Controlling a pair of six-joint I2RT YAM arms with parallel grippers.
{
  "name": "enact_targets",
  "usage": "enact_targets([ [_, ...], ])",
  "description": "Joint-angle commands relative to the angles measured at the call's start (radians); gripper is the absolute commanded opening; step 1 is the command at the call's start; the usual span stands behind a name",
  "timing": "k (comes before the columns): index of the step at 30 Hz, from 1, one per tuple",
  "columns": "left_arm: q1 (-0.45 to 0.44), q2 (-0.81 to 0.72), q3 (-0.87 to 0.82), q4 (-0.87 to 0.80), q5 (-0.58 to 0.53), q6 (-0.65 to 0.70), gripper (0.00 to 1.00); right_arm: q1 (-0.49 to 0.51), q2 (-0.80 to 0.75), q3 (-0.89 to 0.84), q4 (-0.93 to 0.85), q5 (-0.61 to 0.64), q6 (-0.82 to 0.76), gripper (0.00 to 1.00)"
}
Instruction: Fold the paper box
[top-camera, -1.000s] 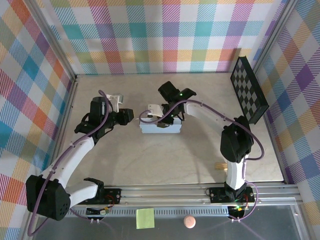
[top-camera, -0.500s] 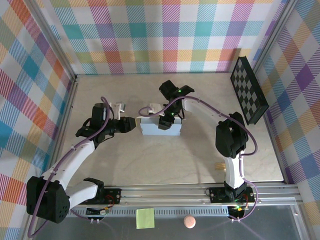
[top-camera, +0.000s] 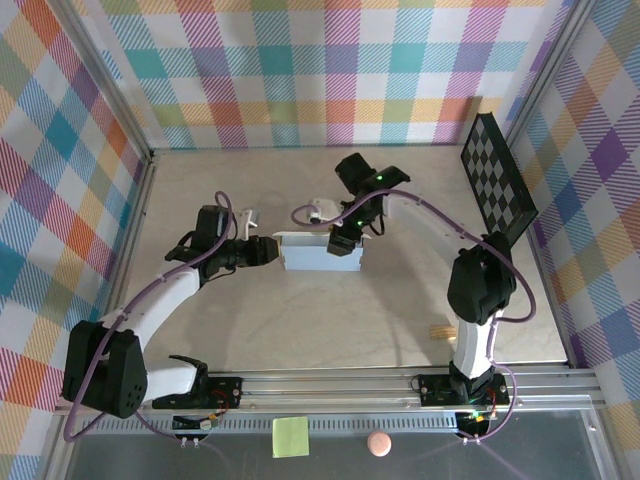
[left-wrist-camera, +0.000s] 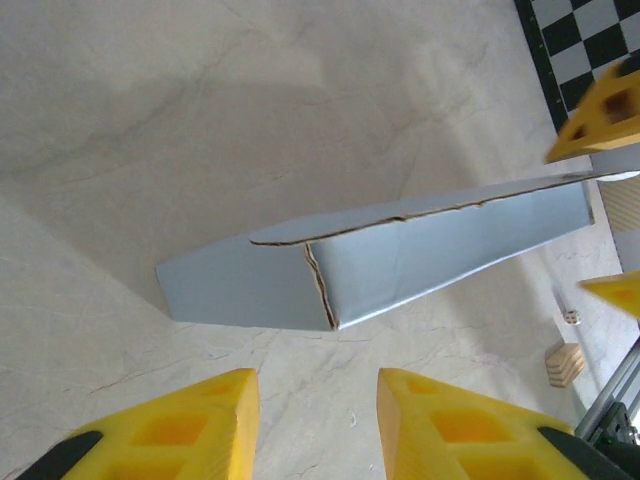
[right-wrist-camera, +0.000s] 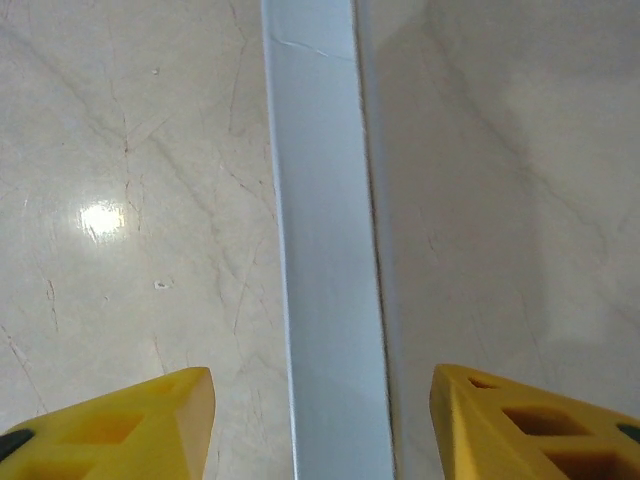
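One pale grey-blue cardboard paper box (top-camera: 315, 258) lay mid-worktop (top-camera: 250, 340), partly formed. The left end effector (top-camera: 268, 250) sat just off its left end, slightly parted and empty, probably to brace it. The right end effector (top-camera: 345, 238) straddled an upright wall, wide apart, gripping nothing. That made two end effectors and one box.

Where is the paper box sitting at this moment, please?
In the top view the paper box lies mid-table, just right of the left claw and beneath the right claw, whose open fingers straddle it.
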Motion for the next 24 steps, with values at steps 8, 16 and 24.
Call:
enact_targets([
  [8,-0.021,0.087,0.102,0.008,0.013,0.029,0.35,-0.094,-0.091,-0.101,0.002,-0.022,-0.010,0.48],
  [16,-0.026,0.135,0.142,-0.008,0.006,0.040,0.34,-0.137,-0.099,-0.125,0.004,-0.022,-0.020,0.43],
  [24,-0.032,0.162,0.151,-0.034,-0.010,0.052,0.29,-0.154,-0.109,-0.153,0.011,-0.030,-0.029,0.41],
])
